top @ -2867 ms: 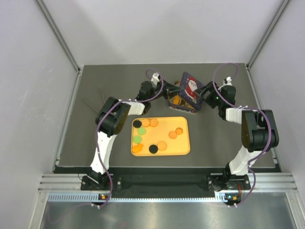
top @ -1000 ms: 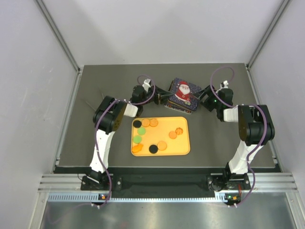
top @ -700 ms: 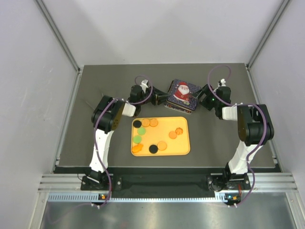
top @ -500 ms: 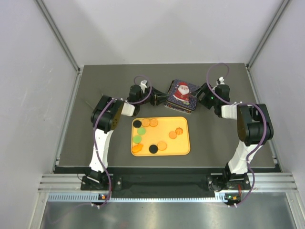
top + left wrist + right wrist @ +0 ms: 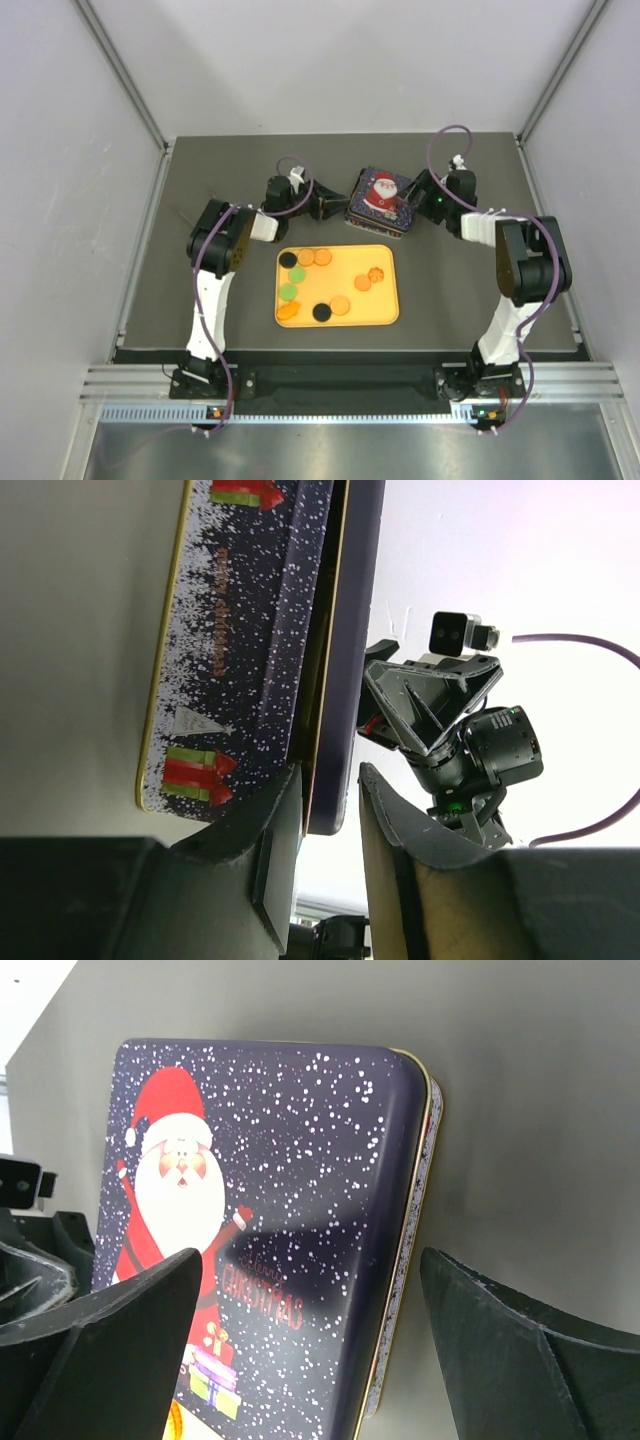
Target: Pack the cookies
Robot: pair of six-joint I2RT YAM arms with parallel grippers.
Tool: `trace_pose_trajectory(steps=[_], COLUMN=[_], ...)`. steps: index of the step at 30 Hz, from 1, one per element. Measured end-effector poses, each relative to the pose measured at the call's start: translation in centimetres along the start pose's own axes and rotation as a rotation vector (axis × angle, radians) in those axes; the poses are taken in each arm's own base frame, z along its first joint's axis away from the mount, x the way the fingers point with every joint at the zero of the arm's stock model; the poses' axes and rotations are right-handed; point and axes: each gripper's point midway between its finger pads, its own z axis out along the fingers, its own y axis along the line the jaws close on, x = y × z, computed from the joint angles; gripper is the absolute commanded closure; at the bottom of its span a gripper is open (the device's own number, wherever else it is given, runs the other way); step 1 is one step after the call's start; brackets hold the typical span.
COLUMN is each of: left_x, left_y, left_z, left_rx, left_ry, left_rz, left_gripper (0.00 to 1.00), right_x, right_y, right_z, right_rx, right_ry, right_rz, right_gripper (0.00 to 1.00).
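Cookies [image 5: 321, 312] on tray [image 5: 388, 303], apart from left gripper [image 5: 330, 207]

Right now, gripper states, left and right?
Left gripper: part open around the lid edge; cannot tell if it grips.
Right gripper: open, holding nothing.

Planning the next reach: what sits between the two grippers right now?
Only the Santa tin lies between the left gripper and the right gripper. The top view shows this best.
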Motion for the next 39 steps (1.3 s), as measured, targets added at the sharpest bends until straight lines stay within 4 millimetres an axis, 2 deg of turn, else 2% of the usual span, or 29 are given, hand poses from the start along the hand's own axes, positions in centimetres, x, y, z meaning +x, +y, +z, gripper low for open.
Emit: trace_pose_trajectory(steps=[10,23,30,39], left_x=[-0.8,-1.1,-2.4,-2.9], left_y=[0.2,1.9,0.3,1.6], left_z=[-1.0,-1.4,-0.7,-0.2], left_rx=[-0.052,-0.14,-0.124,-0.205], left_ry=[-0.01,-0.022,-0.052,-0.094], left_rz=[0.008,0.008,0.042,0.034], left_gripper=[0.65,0.65,0.7,0.79], right_x=[-0.1,-0.8,-0.5,-0.3], right_y=[0.2,0.7,0.8,1.4], right_z=[0.2,0.5,1.3,1.7], right_rx=[0.051,0.127,0.169,0.191], right_ry=[0.019,0.04,0.066,0.074], right_rz=[-0.036,-0.114,-0.156,-0.193], right_gripper=[0.12,0.13,0.14,0.14])
